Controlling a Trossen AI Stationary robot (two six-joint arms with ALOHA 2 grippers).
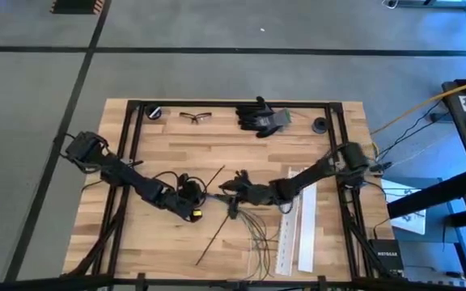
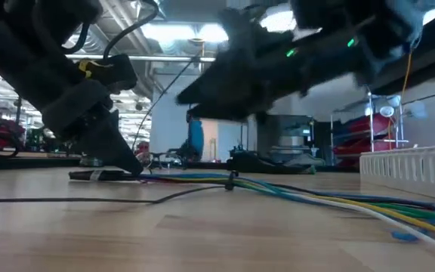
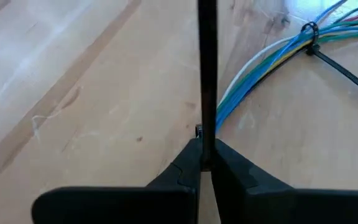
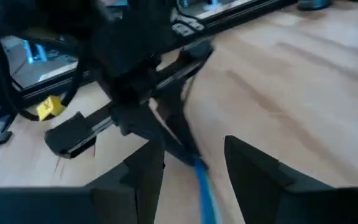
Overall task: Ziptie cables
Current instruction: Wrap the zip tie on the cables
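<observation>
Left hand [image 3: 205,163] sits mid-worktop [image 1: 168,145], fingers pressed tight on a thin black ziptie tail [image 3: 207,74]; the left wrist view shows that grip. It also shows the cables [image 3: 263,62] as white, green, blue and yellow, cinched by a black ziptie [image 3: 309,31]. From above they look dark, fanning from the tie toward the worktop's near edge [image 1: 257,230]. Right hand [image 1: 235,187] hangs over the tied end, fingers apart w/ a gap, holding nothing. Low view: bundle lies flat, running twd the white perforated strips [image 2: 414,170].
</observation>
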